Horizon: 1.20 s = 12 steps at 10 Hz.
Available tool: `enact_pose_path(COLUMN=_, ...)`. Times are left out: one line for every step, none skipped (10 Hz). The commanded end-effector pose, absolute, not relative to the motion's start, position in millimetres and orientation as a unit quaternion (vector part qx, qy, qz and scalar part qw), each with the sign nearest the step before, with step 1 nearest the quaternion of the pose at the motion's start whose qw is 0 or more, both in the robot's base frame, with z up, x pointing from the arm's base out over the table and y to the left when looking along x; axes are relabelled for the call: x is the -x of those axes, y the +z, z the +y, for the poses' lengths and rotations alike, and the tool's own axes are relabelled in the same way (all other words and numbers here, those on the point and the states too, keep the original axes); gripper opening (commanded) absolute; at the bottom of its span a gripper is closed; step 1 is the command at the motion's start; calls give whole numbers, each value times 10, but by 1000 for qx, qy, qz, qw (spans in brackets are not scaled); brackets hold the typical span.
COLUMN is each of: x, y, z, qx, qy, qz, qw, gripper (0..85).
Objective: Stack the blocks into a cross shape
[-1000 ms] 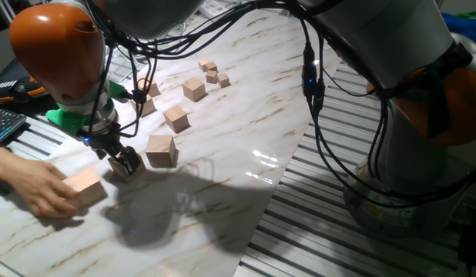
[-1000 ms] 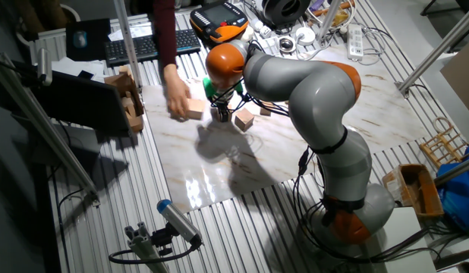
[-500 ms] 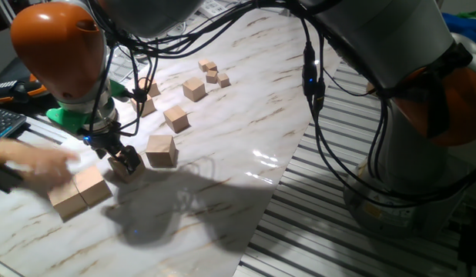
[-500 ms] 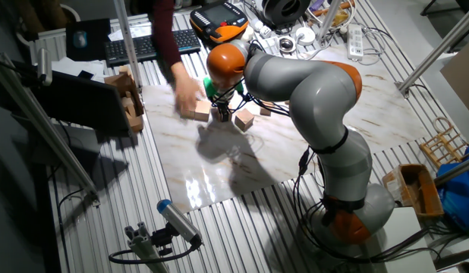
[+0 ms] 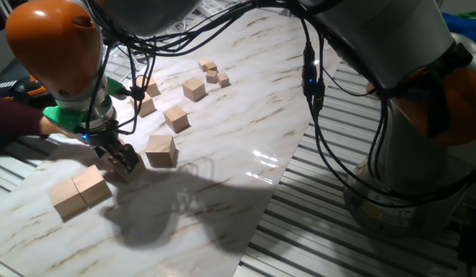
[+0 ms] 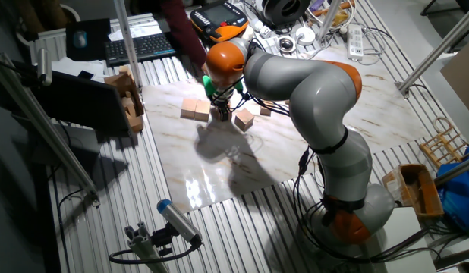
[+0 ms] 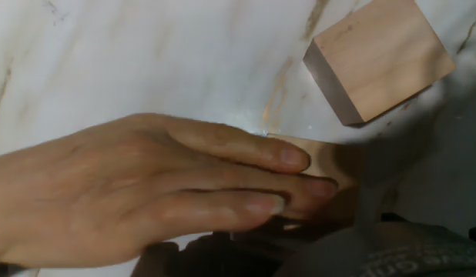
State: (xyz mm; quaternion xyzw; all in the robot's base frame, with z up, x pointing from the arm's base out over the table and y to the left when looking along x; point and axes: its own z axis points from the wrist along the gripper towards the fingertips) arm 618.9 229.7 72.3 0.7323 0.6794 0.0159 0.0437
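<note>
A: One fixed view. The end effector (image 5: 124, 158) sits low over the desk (image 5: 222, 146), its tips at a block (image 5: 131, 167); pinching or merely touching, I cannot tell. Two blocks (image 5: 81, 192) lie side by side nearby, a fourth block (image 5: 162, 150) just beside the tips.

B: Risk?

A: A sideways sweep could knock the pair apart.

B: The other fixed view?

A: The tips are visible. The pair (image 6: 195, 111) is near the end effector (image 6: 219, 114).

B: Hand view?

A: A person's hand (image 7: 145, 192) lies across the frame, fingers (image 7: 292, 158) over a block (image 7: 326, 165). Any closing or lifting now could catch those fingers.
</note>
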Motion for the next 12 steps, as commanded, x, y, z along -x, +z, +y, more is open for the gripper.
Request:
enact_pose_path(x=-6183, y=724, z=2303, qx=-733, qy=16, qz=679, qw=43, gripper=850)
enact_pose_path(x=-6190, y=734, z=2307, qx=-734, qy=15, qz=678, qw=46, gripper=850)
enact_pose_path(x=-6199, y=747, z=2298, qx=-735, qy=14, qz=676, qw=46, gripper=850)
enact_pose_path(x=-6201, y=752, z=2287, qx=-736, qy=14, qz=676, qw=42, gripper=850)
enact_pose_path(x=-6201, y=747, z=2292, qx=-736, qy=15, qz=676, qw=41, gripper=850)
enact_pose_path(x=-6202, y=750, z=2300, qx=-734, qy=15, qz=677, qw=41, gripper=850)
enact_pose_path(x=-6213, y=757, z=2312, qx=-734, qy=14, qz=678, qw=44, gripper=850)
enact_pose_path(x=-6216, y=780, z=2312, qx=-735, qy=11, qz=677, qw=45, gripper=850)
enact_pose_path(x=-6210, y=788, z=2311, qx=-735, qy=12, qz=677, qw=42, gripper=850)
enact_pose_path(x=-6212, y=786, z=2311, qx=-734, qy=12, qz=677, qw=44, gripper=850)
enact_pose_path(x=-6216, y=792, z=2307, qx=-733, qy=12, qz=679, qw=47, gripper=850)
enact_pose_path(x=-6215, y=793, z=2292, qx=-734, qy=11, qz=678, qw=45, gripper=850)
